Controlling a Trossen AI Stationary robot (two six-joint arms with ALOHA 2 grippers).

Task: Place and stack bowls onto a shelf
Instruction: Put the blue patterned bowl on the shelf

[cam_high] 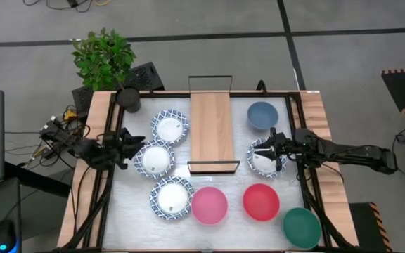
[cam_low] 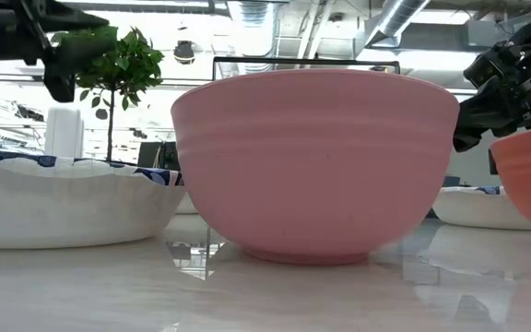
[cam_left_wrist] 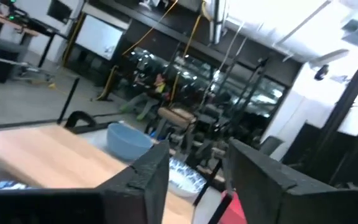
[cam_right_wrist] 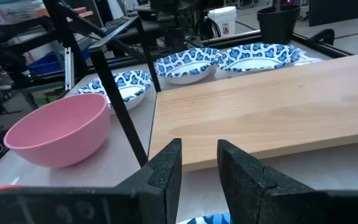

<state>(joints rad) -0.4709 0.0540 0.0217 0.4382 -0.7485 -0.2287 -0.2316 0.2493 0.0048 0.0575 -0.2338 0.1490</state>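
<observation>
Shelf: narrow light-wood shelf board (cam_high: 210, 126) with black wire ends, table centre, bare, ready for stacking.
Bowls: eight round bowls (cam_high: 209, 204) on the tabletop flanking the shelf, none placed.
Left gripper (cam_high: 131, 145): parted, empty, beside patterned white bowl (cam_high: 154, 159).
Right gripper (cam_high: 272, 150): slightly parted, empty, over white patterned bowl (cam_high: 263, 159), apparently for pickup.

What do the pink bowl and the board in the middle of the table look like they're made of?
The pink bowl looks like matte plastic or glazed ceramic: even colour, faint ridged bands and a soft sheen; the views leave it open which. The shelf board looks like light, unpainted wood with visible grain, with thin black, probably metal, wire frames at its ends.
</observation>
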